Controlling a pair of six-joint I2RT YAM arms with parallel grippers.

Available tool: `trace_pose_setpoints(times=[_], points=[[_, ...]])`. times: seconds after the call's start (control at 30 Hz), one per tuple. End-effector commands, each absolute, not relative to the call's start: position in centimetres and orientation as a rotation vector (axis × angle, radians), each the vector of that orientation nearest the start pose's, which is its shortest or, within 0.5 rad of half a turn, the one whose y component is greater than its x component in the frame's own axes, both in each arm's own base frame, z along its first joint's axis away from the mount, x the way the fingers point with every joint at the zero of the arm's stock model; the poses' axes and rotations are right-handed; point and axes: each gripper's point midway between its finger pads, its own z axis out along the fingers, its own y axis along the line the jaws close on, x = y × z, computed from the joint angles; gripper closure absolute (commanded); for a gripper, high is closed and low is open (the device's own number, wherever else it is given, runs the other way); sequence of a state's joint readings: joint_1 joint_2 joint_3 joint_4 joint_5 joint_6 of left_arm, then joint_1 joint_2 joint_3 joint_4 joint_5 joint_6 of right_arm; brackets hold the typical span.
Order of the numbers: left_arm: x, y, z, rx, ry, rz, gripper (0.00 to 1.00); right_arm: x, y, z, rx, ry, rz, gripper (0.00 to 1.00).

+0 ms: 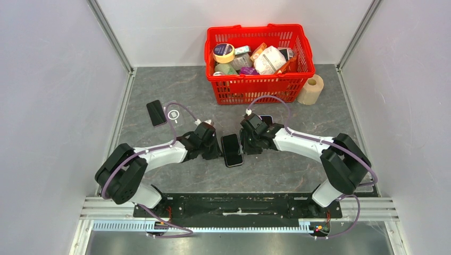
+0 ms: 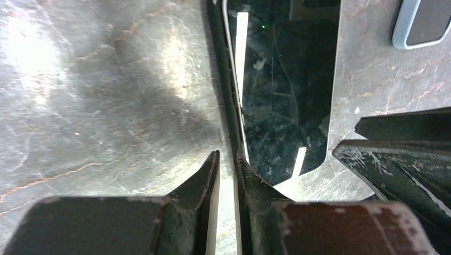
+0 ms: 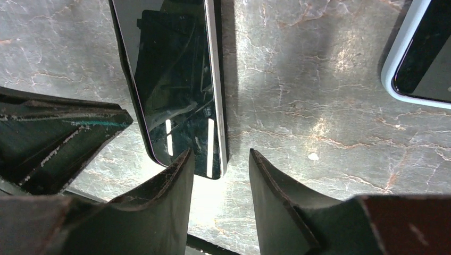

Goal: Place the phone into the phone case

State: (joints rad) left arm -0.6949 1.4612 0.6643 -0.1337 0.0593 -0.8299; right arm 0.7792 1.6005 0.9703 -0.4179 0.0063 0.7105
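Phone (image 1: 232, 150): black slab with a glossy dark screen and a silver side rail, lying flat at table centre, long axis running 12 to 6.

Left gripper (image 2: 227, 169), at the phone's 9 o'clock: jaws narrowly parted astride the long edge; whether they are gripping it cannot be told.

Right gripper (image 3: 219, 158), at 3 o'clock: released, with bare table between the fingers and the phone's corner at one fingertip.

Clear case (image 1: 174, 114) with a white ring: at 10 o'clock, apart.

Labels in the red basket (image 1: 259, 85), at 12 o'clock: too small to read.

Bare table (image 1: 276, 172) lies toward 6 o'clock.
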Motion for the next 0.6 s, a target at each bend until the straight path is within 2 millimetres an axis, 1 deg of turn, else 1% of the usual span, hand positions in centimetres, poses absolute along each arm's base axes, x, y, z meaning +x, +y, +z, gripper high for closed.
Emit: trace_pose_setpoints(times=[0.0, 0.2, 0.37, 0.47, 0.57], points=[[21.7, -25.2, 2.6, -0.134, 2.655, -0.673, 0.81, 23.5, 27.7, 5.0, -0.134, 2.684, 0.513, 0.52], [21.2, -25.8, 2.2, -0.109, 2.669, -0.644, 0.83, 23.0, 27.9, 4.6, -0.148, 2.692, 0.512, 0.55], [21.2, -25.9, 2.3, -0.116, 2.664, -0.634, 0.86, 22.8, 28.2, 4.2, -0.168, 2.701, 0.505, 0.57], [21.0, -25.6, 2.9, -0.132, 2.649, -0.639, 0.87, 22.6, 28.2, 3.9, -0.174, 2.708, 0.5, 0.61], [21.3, -24.5, 3.2, -0.165, 2.617, -0.589, 0.89, 22.5, 28.4, 3.8, -0.18, 2.712, 0.499, 0.62]])
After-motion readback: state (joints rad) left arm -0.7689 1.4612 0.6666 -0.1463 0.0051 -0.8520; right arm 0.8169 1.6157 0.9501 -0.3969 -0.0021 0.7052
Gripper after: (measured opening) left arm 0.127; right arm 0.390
